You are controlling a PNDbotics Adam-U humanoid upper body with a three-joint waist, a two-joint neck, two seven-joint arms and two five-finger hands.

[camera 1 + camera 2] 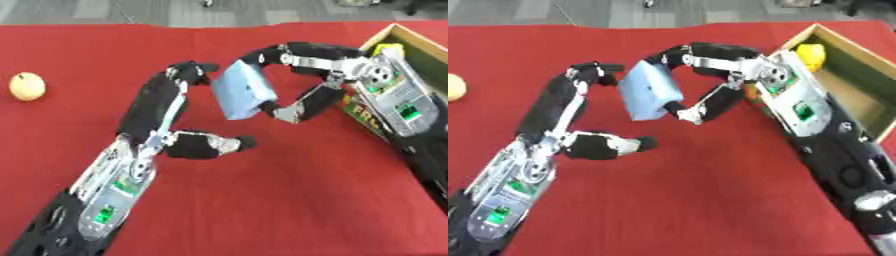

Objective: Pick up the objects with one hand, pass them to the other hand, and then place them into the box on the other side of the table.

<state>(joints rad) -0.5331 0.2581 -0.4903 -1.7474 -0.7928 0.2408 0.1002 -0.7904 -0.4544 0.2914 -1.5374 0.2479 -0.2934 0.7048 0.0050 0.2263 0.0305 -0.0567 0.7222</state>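
Above the middle of the red tablecloth (262, 200), a light blue block (242, 90) is being pinched by the right hand (306, 80); the left hand (166, 105) is being held open beside it, fingertips apart. A wooden box (859, 75) containing a yellow object (811, 55) is being shown right, a pale round fruit (27, 86) far left.

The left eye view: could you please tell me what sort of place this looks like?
Probably a robotics test bench in an office or lab: a red cloth-covered table, a wooden box at its right edge, and grey floor beyond. The right hand holds a light blue block.
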